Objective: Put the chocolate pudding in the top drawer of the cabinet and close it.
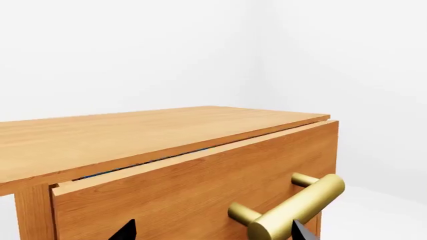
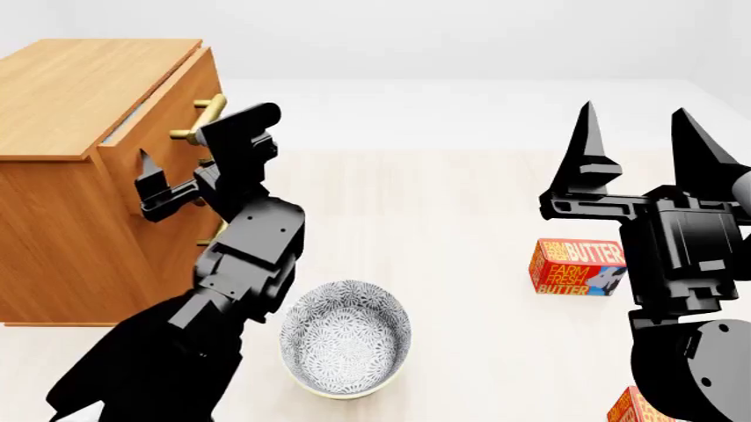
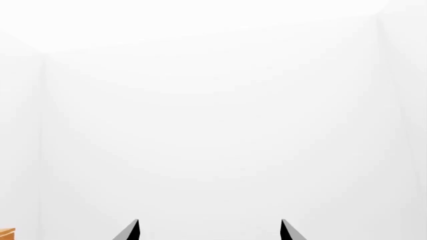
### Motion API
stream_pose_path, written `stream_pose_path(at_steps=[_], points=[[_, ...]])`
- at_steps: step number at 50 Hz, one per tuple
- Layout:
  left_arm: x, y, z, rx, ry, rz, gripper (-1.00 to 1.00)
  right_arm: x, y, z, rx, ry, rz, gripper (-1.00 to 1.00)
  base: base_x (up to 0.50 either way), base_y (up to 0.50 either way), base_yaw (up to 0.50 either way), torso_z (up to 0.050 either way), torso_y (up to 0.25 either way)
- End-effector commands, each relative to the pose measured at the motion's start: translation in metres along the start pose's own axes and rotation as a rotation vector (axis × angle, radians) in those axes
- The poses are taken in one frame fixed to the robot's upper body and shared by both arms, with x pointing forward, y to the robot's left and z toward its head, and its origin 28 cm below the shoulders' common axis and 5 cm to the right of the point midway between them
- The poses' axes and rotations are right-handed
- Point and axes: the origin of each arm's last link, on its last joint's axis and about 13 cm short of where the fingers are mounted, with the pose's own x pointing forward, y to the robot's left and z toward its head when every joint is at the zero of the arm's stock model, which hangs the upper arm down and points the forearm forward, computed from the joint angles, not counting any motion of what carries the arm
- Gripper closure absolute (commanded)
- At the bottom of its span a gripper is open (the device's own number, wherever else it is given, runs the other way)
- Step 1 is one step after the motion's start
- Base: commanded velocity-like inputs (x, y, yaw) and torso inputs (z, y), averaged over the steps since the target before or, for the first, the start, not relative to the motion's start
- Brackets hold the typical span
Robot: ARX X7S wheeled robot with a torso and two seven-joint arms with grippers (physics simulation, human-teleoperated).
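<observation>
The honey-brown cabinet (image 2: 70, 97) stands at the left. Its top drawer (image 1: 187, 195) is out by a narrow gap. A thin blue strip (image 1: 153, 162) shows in that gap; the chocolate pudding is otherwise hidden. My left gripper (image 1: 213, 232) is open in front of the drawer face. The near end of the brass bar handle (image 1: 293, 207) lies between its fingertips, close to one finger. In the head view the left gripper (image 2: 176, 171) sits at the handle (image 2: 200, 119). My right gripper (image 2: 634, 119) is open and empty, raised with fingertips up, and the right wrist view (image 3: 209, 230) shows almost only white wall.
A patterned bowl (image 2: 344, 338) stands on the floor by my left arm. One red-orange butter box (image 2: 578, 268) lies behind my right gripper, and another (image 2: 634, 409) shows at the bottom edge. The lower drawer is mostly hidden by my left arm.
</observation>
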Motion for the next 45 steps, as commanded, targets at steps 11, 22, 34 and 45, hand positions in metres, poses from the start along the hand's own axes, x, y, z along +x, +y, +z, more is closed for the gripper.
stream_pose_path(at_steps=[11, 22, 34, 45], points=[[0.015, 0.009, -0.001, 0.022, -0.002, 0.064, -1.00, 0.001, 0.000, -0.002, -0.003, 0.003, -0.001, -1.00, 0.00, 0.00, 0.00, 0.000, 0.000], [0.020, 0.014, -0.004, 0.037, 0.007, 0.085, -1.00, 0.001, 0.000, -0.002, -0.004, 0.005, -0.002, -1.00, 0.00, 0.00, 0.00, 0.000, 0.001], [0.024, 0.017, -0.005, 0.049, 0.011, 0.112, -1.00, 0.000, 0.000, -0.003, -0.004, 0.008, -0.003, -1.00, 0.00, 0.00, 0.00, 0.000, 0.000], [0.026, 0.019, -0.005, 0.055, 0.012, 0.126, -1.00, 0.000, -0.001, -0.003, -0.001, 0.010, -0.002, -1.00, 0.00, 0.00, 0.00, 0.000, 0.001]])
